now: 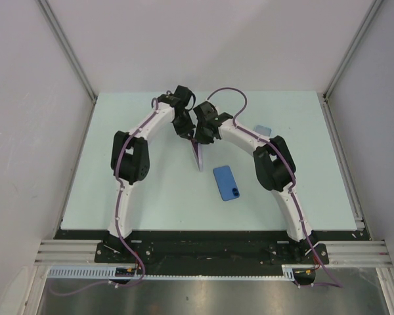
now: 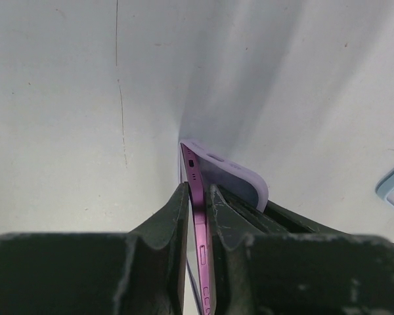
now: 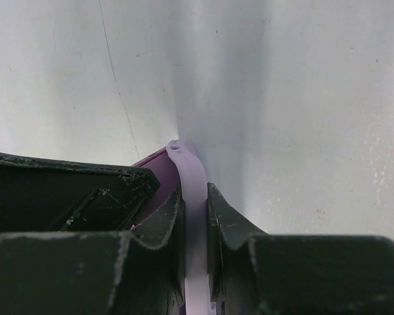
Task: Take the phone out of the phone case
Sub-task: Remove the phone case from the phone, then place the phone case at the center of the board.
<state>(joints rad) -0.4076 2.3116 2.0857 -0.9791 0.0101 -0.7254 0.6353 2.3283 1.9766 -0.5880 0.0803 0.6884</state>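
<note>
Table (image 1: 118,190), mid-area: phone (image 2: 198,216) and phone case (image 2: 240,180) stand together on edge, lower end on the surface, with the case on the phone's right. The phone's edge sits within the jaws of the left gripper (image 2: 197,197). The case wall sits within the jaws of the right gripper (image 3: 195,197). Second phone (image 1: 226,182) lies flat in front of them, just right of centre. Second case (image 1: 262,130) lies flat further right, beside the right arm (image 1: 276,164).

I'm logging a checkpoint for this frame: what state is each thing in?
left gripper, jaws shut on the purple phone
right gripper, jaws shut on the lilac case
purple phone, held on edge, button side bare
lilac case, peeled off one side, meeting the phone at one end
blue phone, flat on the table, untouched
pale blue item, flat, untouched, kind unclear
</note>
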